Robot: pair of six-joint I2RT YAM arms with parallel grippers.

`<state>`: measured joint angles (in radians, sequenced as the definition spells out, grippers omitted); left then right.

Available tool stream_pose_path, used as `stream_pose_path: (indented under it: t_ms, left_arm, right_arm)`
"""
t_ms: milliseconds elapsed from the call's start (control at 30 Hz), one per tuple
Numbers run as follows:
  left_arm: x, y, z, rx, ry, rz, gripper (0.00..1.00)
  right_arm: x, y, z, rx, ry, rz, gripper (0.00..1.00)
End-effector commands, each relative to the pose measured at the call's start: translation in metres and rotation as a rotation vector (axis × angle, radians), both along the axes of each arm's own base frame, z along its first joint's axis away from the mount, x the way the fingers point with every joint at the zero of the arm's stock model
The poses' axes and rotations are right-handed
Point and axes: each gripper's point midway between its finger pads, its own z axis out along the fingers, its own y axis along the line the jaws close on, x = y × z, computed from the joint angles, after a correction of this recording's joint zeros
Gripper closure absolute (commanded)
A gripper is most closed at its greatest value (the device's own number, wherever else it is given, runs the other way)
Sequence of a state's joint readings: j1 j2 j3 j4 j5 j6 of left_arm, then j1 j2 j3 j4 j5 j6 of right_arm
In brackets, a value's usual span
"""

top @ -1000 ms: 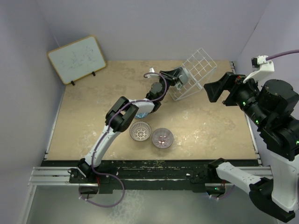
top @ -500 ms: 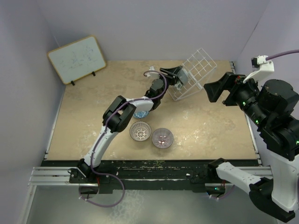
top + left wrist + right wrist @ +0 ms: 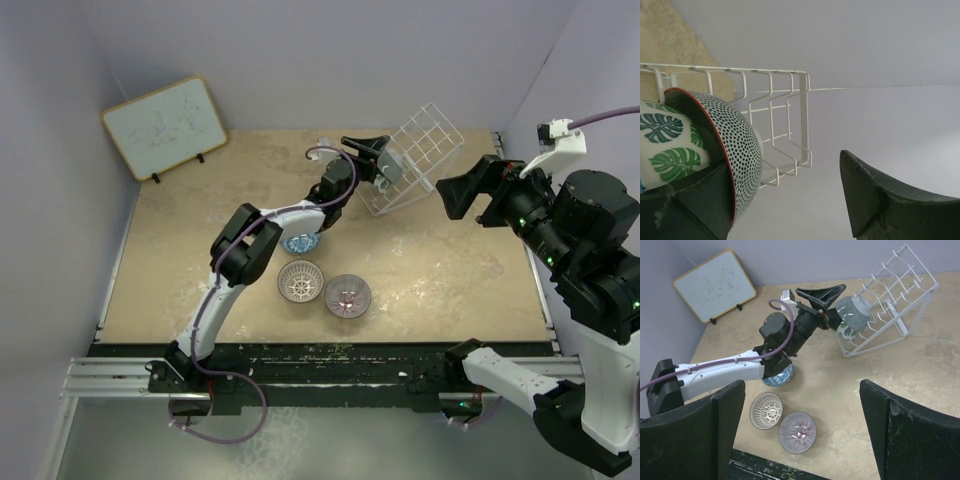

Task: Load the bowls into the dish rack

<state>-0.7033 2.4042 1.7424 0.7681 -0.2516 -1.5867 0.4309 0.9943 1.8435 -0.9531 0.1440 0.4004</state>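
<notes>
left end effector (image 3: pixel 785 167) at the dish rack (image 3: pixel 802 120), jaws apart
dotted bowl (image 3: pixel 740 145) and leaf-print bowl (image 3: pixel 670 150) stand on edge in the rack; blue bowl (image 3: pixel 300 243), lattice bowl (image 3: pixel 300 281) and purple bowl (image 3: pixel 348 295) sit on the tabletop (image 3: pixel 450 270); right end effector (image 3: pixel 802 385) hovers agape, empty.

dish rack (image 3: pixel 900 295): tilted, far right; speckled bowl (image 3: pixel 852 310) and leaf-print bowl (image 3: pixel 846 331) inside
left claw (image 3: pixel 832 307): spread wide, at speckled bowl
surface (image 3: pixel 850 390): blue bowl (image 3: pixel 777 376) partly hidden; lattice bowl (image 3: pixel 766 410), purple bowl (image 3: pixel 797 425) just beside each other

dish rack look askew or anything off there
Nothing stands out. The dish rack slants on its frame, with the dotted bowl and leaf-patterned bowl standing on edge inside; nothing spilled or broken.
</notes>
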Motion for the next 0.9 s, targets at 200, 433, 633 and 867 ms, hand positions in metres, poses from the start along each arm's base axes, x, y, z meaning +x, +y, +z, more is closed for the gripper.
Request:
stream_pose_path:
  t_ms: [200, 433, 633, 867]
  left_arm:
    - [-0.003, 0.018, 0.059, 0.013, -0.009, 0.022, 0.01]
    - [0.0, 0.023, 0.054, 0.116, 0.042, 0.021, 0.01]
    - [0.0, 0.026, 0.04, 0.183, 0.097, -0.01, 0.01]
    - [-0.002, 0.033, 0.038, 0.251, 0.095, -0.031, 0.01]
  right_arm:
    - [0.001, -0.002, 0.004, -0.004, -0.023, -0.007, 0.02]
    - [0.001, -0.002, 0.004, 0.0, -0.026, -0.004, 0.02]
    - [0.002, 0.001, 0.004, 0.003, -0.026, 0.005, 0.02]
    - [0.002, 0.002, 0.004, 0.005, -0.026, 0.01, 0.02]
